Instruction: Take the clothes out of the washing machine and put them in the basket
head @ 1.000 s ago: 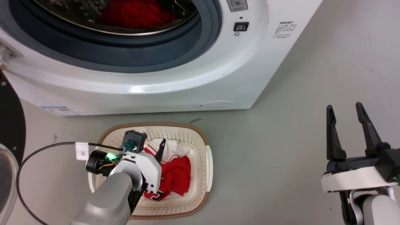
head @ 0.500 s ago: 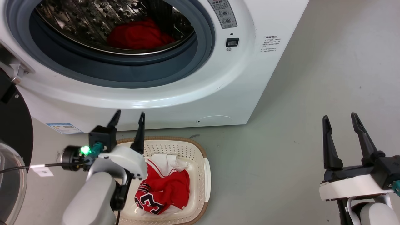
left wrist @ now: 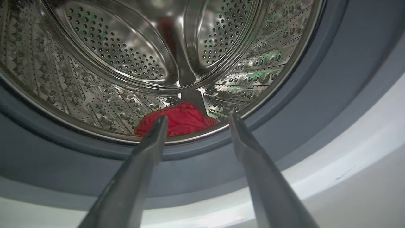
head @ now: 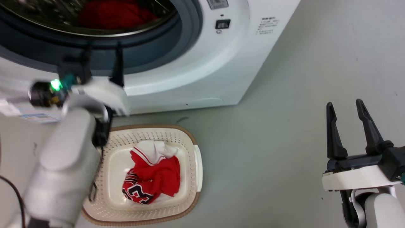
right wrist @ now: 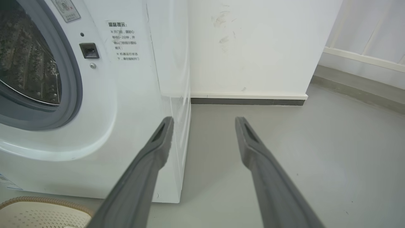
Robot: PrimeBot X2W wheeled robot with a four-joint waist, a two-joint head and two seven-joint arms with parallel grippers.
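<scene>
A red and white garment with dark lettering [head: 151, 177] lies crumpled in the cream basket [head: 196, 158] on the floor before the washing machine [head: 202, 63]. A plain red garment [head: 114, 14] lies at the bottom of the steel drum [left wrist: 104, 63], seen as a red heap [left wrist: 178, 118] in the left wrist view. My left gripper [head: 102, 53] is open and empty, raised in front of the grey gasket [left wrist: 284, 104] and pointing into the porthole. My right gripper [head: 345, 109] hangs open and empty over the bare floor at the right, its fingers [right wrist: 152, 158] facing the machine's right corner.
The machine's front panel carries a small black latch [head: 222, 24] and a printed label [right wrist: 125, 41]. A white wall with a dark skirting [right wrist: 246, 102] stands behind the machine's right side. Grey floor [head: 269, 142] spreads between the basket and my right gripper.
My left gripper has risen out of the basket, leaving the red and white garment there, and now points at the drum opening. The head camera has shifted. My right gripper stays open.
</scene>
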